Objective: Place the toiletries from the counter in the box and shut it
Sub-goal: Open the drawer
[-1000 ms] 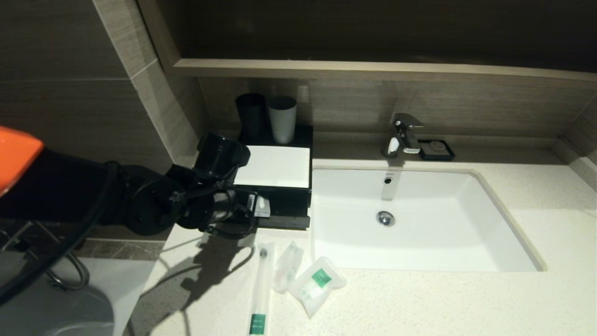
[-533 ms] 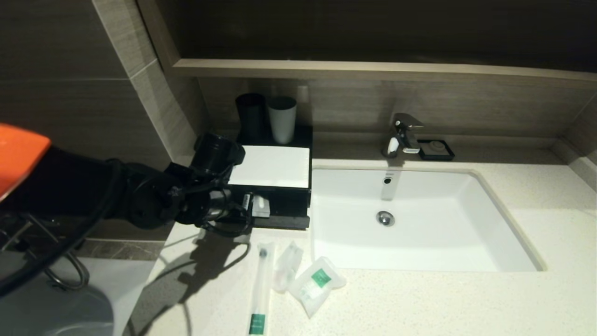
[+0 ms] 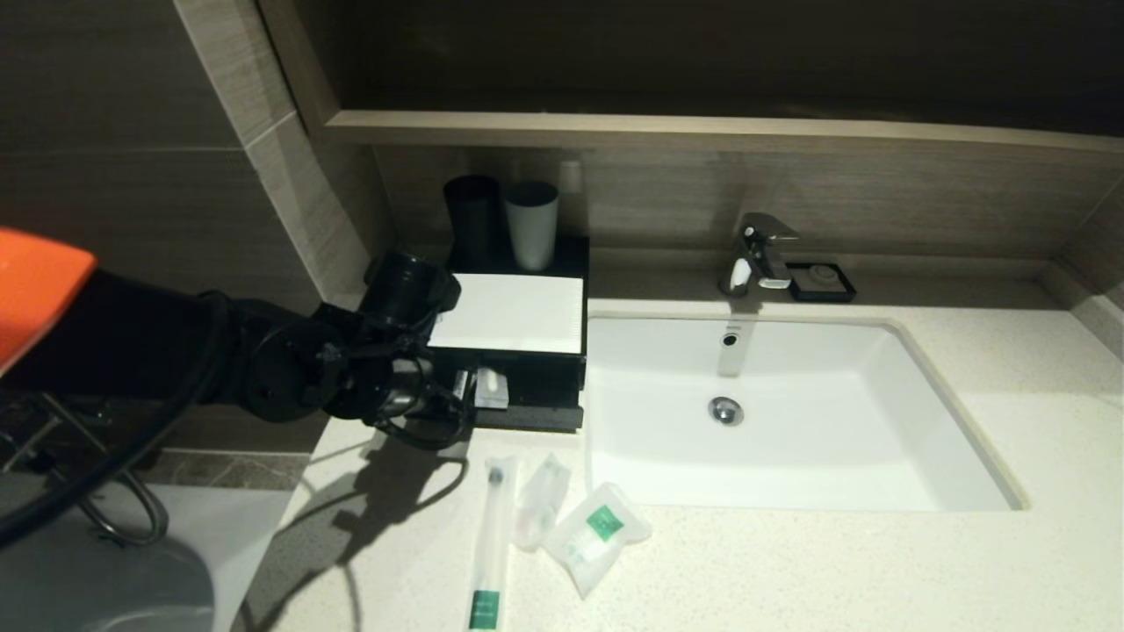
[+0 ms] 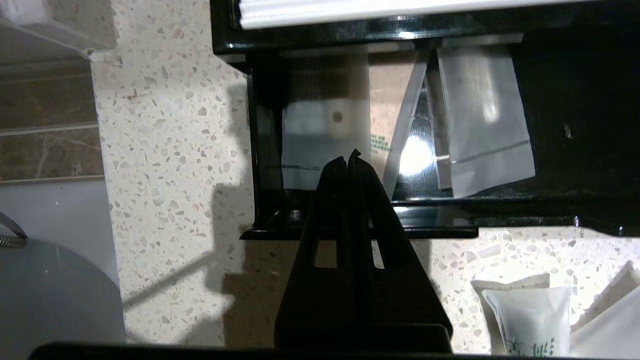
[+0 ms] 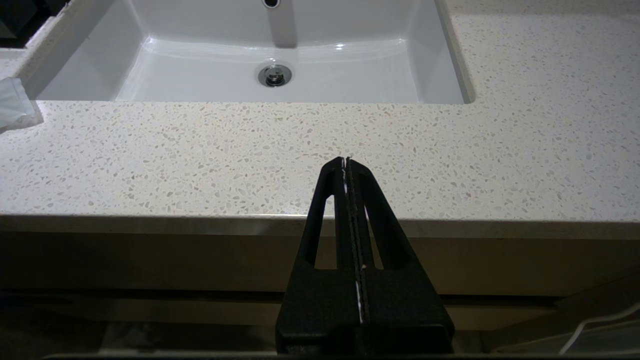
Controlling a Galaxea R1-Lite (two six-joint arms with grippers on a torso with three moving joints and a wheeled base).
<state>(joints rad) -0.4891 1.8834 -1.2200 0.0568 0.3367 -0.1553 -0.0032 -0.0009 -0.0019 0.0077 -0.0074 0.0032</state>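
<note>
Counter (image 3: 790,562) carries the black box (image 3: 518,312), its drawer (image 4: 350,220) now pulled partly out. Left gripper (image 4: 350,160), jaws pressed together on nothing, has drawn back slightly at the drawer front. Three sachets (image 3: 597,531) lie unpicked beside the sink; packing can probably begin.

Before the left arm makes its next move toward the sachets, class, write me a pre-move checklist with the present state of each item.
1. Drawer of the box pulled out: ok, and it already holds sachets.
2. Left gripper free to grasp: not ok; it is shut and empty, above the drawer's front edge, so open it first.
3. Three toiletries reachable on the counter: ok; toothbrush pack, small plain sachet and green-labelled sachet lie before the box.
4. Sachets apart enough for single picks: cannot tell.
5. Right gripper out of the way: ok, shut, before the counter's front edge.
</note>
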